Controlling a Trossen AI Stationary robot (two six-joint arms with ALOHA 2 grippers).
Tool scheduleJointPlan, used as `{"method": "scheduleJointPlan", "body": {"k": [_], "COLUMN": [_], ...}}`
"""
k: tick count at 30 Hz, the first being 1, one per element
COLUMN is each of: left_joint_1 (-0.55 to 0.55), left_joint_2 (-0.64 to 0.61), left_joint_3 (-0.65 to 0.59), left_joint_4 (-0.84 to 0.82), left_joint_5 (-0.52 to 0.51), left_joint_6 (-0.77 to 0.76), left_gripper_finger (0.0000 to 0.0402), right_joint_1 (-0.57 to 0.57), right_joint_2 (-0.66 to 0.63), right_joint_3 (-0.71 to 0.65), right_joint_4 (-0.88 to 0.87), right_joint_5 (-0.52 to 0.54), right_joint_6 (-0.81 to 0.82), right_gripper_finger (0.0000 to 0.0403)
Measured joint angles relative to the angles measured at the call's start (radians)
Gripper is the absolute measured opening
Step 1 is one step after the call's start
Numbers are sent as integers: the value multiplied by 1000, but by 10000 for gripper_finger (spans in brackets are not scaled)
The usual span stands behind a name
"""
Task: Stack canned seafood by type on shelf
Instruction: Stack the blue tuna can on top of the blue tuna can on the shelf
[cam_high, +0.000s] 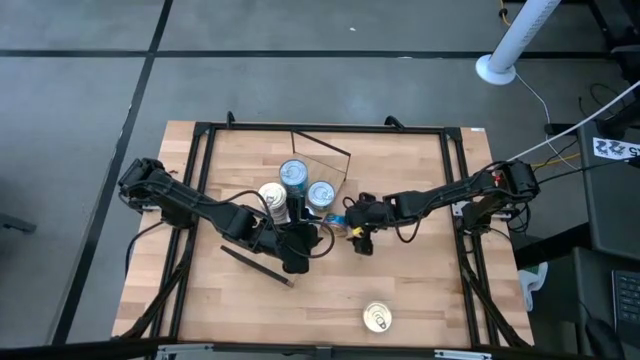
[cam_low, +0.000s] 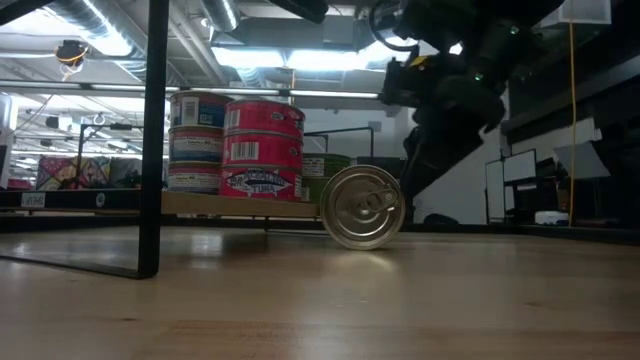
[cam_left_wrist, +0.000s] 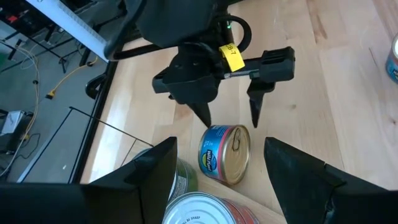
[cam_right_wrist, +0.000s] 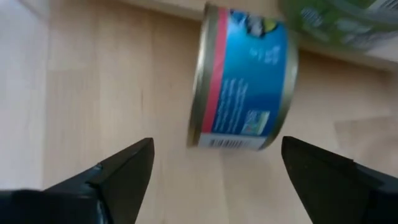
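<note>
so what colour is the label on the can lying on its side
Blue label with a red band, clearest in the right wrist view.

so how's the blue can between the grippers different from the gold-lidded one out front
The blue-labelled can lies tipped on its side between the open right gripper and open left gripper; the gold-lidded can sits alone near the table's front edge, lid facing up. The blue can's label shows; the other shows only its lid. Both have gold pull-tab lids and sit off the shelf.

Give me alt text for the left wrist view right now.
The right gripper hangs open just above a blue-labelled, gold-lidded can lying on its side on the wooden tabletop. The left gripper's own open fingers frame the can from nearer the camera.
</note>
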Motion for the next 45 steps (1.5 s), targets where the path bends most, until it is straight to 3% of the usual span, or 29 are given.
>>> {"method": "scheduleJointPlan", "body": {"k": [10,16,24,32,37,45], "left_joint_1": [0,0,0,0,0,0], "left_joint_2": [0,0,0,0,0,0], "left_joint_3": [0,0,0,0,0,0], "left_joint_4": [0,0,0,0,-1,-1], "left_joint_5": [0,0,0,0,0,0], "left_joint_6": [-1,1,1,2,2,3], "left_gripper_finger": [237,237,237,237,237,237], "right_joint_1": [-46,-82,-85,-85,-85,-85], "right_joint_2": [0,0,0,83,95,89], "right_joint_3": [0,0,0,1,0,0], "right_joint_4": [51,79,93,110,110,111], "right_joint_5": [9,-62,-75,-143,-150,-151], "right_joint_6": [1,17,17,34,49,48], "right_gripper_finger": [351,351,351,348,305,186]}}
